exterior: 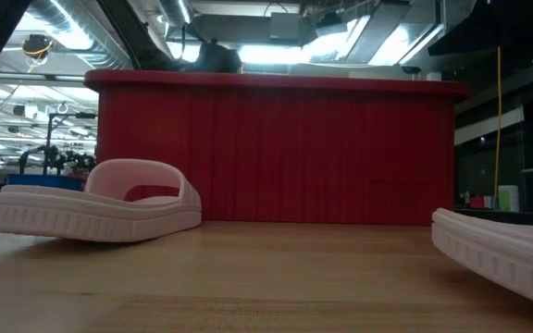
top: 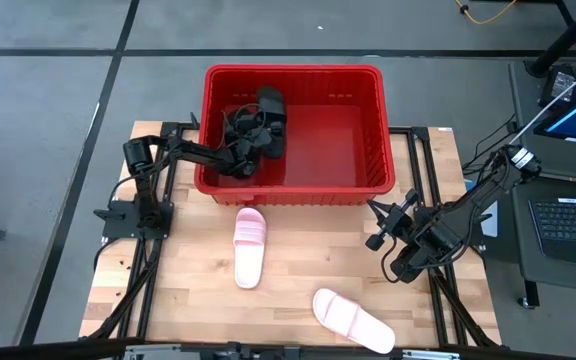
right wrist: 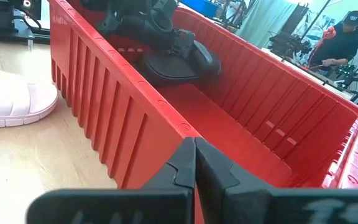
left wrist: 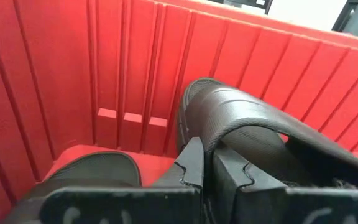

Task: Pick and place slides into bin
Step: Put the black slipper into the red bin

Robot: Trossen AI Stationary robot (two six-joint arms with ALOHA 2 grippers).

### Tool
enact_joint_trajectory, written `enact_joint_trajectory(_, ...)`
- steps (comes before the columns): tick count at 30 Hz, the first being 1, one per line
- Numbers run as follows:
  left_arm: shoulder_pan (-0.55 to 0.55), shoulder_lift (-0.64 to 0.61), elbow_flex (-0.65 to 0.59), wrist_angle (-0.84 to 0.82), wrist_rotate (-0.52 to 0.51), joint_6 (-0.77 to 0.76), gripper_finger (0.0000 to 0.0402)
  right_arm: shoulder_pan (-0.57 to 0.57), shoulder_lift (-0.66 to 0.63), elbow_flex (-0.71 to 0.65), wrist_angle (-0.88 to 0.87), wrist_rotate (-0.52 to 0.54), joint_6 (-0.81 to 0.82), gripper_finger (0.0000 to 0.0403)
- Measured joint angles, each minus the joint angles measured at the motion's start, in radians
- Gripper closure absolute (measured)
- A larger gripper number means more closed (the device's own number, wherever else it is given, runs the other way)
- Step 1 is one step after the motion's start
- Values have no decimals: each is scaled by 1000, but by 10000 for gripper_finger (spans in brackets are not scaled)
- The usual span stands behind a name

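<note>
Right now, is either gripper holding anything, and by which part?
Left gripper, inside the red bin, is shut on a black slide, pinching the edge of its strap. Right gripper is shut and empty, just outside the bin.

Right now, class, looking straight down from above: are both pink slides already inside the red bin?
No: both pink slides lie on the wooden table, outside the red bin.

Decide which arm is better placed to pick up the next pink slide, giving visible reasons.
Probably the right. Its end effector is shut, holds nothing and hangs beside the bin, near both pink slides. The left end effector is inside the bin, closed on a black slide.
</note>
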State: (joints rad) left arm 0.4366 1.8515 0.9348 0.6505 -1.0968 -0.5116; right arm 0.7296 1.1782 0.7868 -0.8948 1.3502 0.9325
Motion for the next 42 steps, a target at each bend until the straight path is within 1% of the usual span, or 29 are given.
enact_joint_trajectory(22, 6, 0, 0, -28, -7, 0, 398, 0, 0, 0, 0, 0, -2, 393)
enact_joint_trajectory(32, 17, -1, 0, -91, -6, -13, 398, 0, 0, 0, -11, 0, 0, 393)
enact_joint_trajectory(42, 42, 3, 0, -128, 35, -54, 398, 0, 0, 0, -15, 0, 1, 393)
